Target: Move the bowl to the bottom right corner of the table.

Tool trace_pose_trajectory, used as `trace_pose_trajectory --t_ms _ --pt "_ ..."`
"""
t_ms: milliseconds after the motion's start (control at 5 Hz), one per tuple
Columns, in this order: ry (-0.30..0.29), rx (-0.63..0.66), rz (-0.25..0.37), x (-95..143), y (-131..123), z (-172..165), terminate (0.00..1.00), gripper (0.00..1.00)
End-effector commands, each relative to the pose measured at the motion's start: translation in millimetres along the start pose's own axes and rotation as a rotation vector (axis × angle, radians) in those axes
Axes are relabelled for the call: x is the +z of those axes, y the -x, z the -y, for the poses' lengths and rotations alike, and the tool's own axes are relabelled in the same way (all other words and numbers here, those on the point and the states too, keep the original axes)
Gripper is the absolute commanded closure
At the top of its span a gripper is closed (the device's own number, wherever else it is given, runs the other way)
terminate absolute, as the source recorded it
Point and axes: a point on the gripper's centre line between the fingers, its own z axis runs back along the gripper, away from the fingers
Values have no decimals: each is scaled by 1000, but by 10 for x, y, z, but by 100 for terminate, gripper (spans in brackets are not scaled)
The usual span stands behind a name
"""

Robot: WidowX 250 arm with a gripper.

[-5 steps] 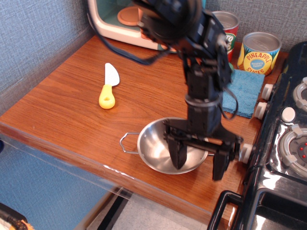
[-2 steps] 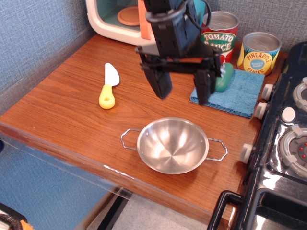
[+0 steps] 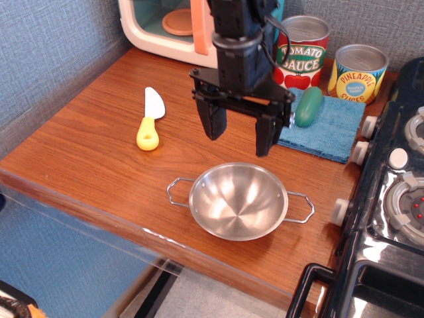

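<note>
The shiny steel bowl (image 3: pixel 238 201) with two wire loop handles sits upright on the reddish-brown table (image 3: pixel 93 152), near the front edge and close to the black stove on the right. My gripper (image 3: pixel 240 132) hangs above the table just behind the bowl. Its two black fingers (image 3: pixel 213 121) are spread wide apart and hold nothing. The gripper is clear of the bowl and does not touch it.
A yellow-handled toy knife (image 3: pixel 150 121) lies at left. A blue cloth (image 3: pixel 320 126) with a green object (image 3: pixel 308 106) lies behind right, by two cans (image 3: pixel 303 53). A toy oven (image 3: pixel 169 26) stands at the back. The black stove (image 3: pixel 384 212) borders the right.
The gripper let go of the bowl, rose and moved back away from it, and now has come slightly lower and forward again. The bowl stays put near the front right.
</note>
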Motion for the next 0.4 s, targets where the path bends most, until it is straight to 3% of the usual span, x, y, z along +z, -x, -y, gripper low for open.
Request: trace_pose_trajectory --t_ms 0,200 --pt "12 51 23 91 32 -104 0 0" --pt "12 51 23 91 32 -104 100 0"
